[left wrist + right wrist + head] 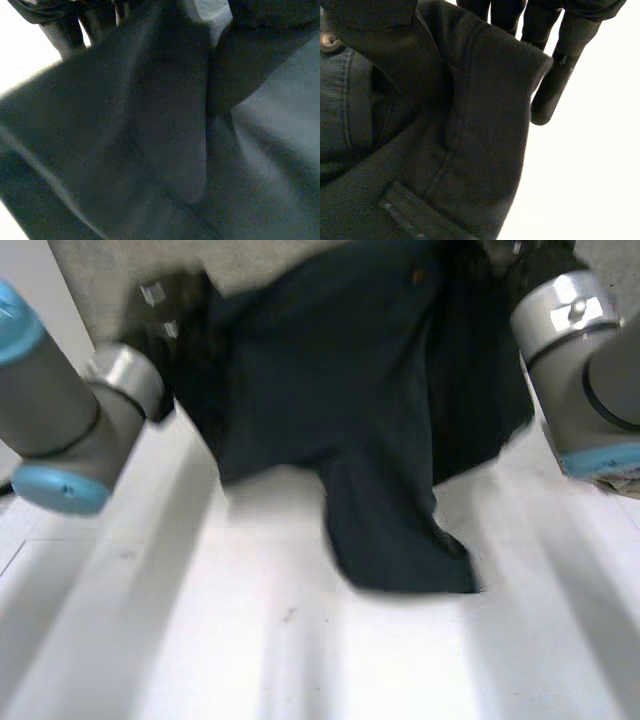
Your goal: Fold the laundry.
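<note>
A dark navy garment (370, 390), seemingly trousers with a small button (418, 277), hangs lifted over the far part of the white table (300, 660). One long part droops down onto the tabletop. My left hand (165, 310) holds its upper left corner. In the left wrist view the fingers (65, 30) lie behind the cloth (150, 125), which covers most of the palm. My right hand (545, 262) holds the upper right corner. There the thumb (370, 15) presses a seamed edge (485, 100) against the straight fingers (560, 65). A belt loop (410, 212) lies below the grip.
Both grey forearms with light-blue caps flank the garment, the left arm (60, 410) and the right arm (600, 370). Bare white tabletop stretches in front of the hanging cloth. A grey surface (110, 270) lies beyond the table's far edge.
</note>
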Motion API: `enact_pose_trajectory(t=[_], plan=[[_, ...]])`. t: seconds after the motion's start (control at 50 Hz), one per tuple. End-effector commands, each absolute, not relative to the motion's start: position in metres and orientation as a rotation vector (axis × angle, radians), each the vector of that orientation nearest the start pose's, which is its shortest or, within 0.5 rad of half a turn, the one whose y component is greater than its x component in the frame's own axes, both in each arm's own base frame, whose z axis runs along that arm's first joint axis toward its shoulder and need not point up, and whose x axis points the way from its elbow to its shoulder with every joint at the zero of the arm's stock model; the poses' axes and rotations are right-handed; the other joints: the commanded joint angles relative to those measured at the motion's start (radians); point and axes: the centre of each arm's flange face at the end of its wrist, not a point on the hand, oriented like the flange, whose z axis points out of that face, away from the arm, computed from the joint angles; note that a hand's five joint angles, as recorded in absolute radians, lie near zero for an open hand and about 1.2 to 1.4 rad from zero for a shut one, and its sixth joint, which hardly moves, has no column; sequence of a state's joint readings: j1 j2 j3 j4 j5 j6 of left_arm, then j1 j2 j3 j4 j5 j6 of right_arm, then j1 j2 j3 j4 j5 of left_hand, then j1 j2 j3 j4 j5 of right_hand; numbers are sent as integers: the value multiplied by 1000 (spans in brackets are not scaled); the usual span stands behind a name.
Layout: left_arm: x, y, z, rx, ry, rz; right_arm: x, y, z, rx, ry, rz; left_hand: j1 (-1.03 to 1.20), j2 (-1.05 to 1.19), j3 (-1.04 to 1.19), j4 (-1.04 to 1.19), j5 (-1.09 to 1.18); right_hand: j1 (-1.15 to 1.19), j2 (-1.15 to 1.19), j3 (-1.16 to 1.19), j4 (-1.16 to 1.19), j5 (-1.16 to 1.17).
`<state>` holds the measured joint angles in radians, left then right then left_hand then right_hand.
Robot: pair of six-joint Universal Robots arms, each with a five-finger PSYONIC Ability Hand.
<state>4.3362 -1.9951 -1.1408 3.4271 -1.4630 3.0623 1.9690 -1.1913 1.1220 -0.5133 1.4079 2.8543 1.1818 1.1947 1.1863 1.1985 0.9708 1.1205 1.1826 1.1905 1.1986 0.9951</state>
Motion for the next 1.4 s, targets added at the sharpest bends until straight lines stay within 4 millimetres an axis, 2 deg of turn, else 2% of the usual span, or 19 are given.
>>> enact_pose_trajectory(t=[0.02, 0.12, 0.24, 0.34, 0.36, 0.44, 0.52, 0.6, 0.68, 0.78, 0.86, 1.0, 1.1, 1.16, 1.2, 1.24, 1.3, 1.34, 1.4], plan=[[-293, -329, 374, 515, 1721, -3131, 303, -342, 403, -413, 851, -2637, 215, 202, 210, 198, 251, 276, 214, 206, 198, 227], [-280, -323, 351, 460, 1815, -3021, 290, -356, 385, -383, 874, -2603, 215, 202, 210, 198, 251, 276, 214, 206, 198, 227], [-280, -302, 303, 562, 2043, -2888, 283, -350, 332, -539, 1103, -2481, 215, 202, 210, 198, 251, 276, 214, 206, 198, 227], [-283, -271, 247, 749, 2304, -2689, 269, -328, 275, -709, 1391, -2326, 215, 202, 210, 198, 251, 276, 214, 206, 198, 227], [-280, -262, 229, 790, 2376, -2604, 262, -319, 257, -759, 1499, -2272, 215, 202, 210, 198, 251, 276, 214, 206, 198, 227], [-273, -237, 191, 899, 2508, -2390, 246, -293, 210, -883, 1784, -2077, 125, 112, 120, 108, 161, 276, 214, 206, 198, 227], [-266, -220, 163, 991, 2549, -2228, 238, -267, 173, -1024, 1981, -1861, -84, -97, -88, -101, -47, 276, 214, 206, 198, 227], [-262, -215, 150, 1040, 2543, -2139, 233, -252, 151, -1148, 2090, -1698, -318, -331, -323, -335, -282, 276, 214, 206, 198, 227], [-253, -220, 148, 989, 2519, -2095, 229, -250, 147, -1161, 2138, -1652, -727, -740, -731, -743, -690, 276, 214, 206, 198, 227], [-244, -221, 150, 908, 2513, -2049, 222, -254, 150, -1133, 2181, -1662, -728, -741, -732, -744, -691, 276, 214, 206, 198, 227], [-239, -220, 151, 868, 2507, -2013, 219, -251, 154, -1122, 2192, -1650, -552, -565, -556, -569, -515, 276, 214, 206, 198, 227], [-233, -209, 152, 878, 2502, -1947, 219, -247, 161, -1119, 2190, -1661, 167, 154, 162, 150, 203, 276, 214, 206, 198, 227], [-232, -191, 166, 957, 2447, -1963, 219, -238, 177, -1175, 2180, -1683, 215, 202, 210, 198, 251, 276, 214, 206, 198, 227], [-229, -173, 182, 1024, 2413, -1951, 218, -226, 193, -1286, 2179, -1672, 215, 202, 210, 198, 251, 276, 214, 206, 198, 227], [-222, -152, 197, 1112, 2435, -1864, 213, -205, 205, -1473, 2214, -1554, 215, 202, 210, 198, 251, 276, 214, 206, 198, 227], [-217, -127, 209, 1270, 2497, -1707, 202, -180, 211, -1706, 2266, -1332, 215, 202, 210, 198, 251, 276, 214, 206, 198, 227], [-210, -103, 214, 1422, 2599, -1456, 196, -167, 218, -1923, 2204, -1223, 215, 202, 210, 198, 251, 276, 214, 206, 198, 227], [-210, -100, 216, 1494, 2623, -1348, 203, -168, 220, -1937, 2154, -1295, 215, 202, 210, 198, 251, 276, 214, 206, 198, 227], [-212, -117, 206, 1510, 2606, -1301, 211, -177, 205, -1864, 2187, -1283, 215, 202, 210, 198, 251, 276, 214, 206, 198, 227]])
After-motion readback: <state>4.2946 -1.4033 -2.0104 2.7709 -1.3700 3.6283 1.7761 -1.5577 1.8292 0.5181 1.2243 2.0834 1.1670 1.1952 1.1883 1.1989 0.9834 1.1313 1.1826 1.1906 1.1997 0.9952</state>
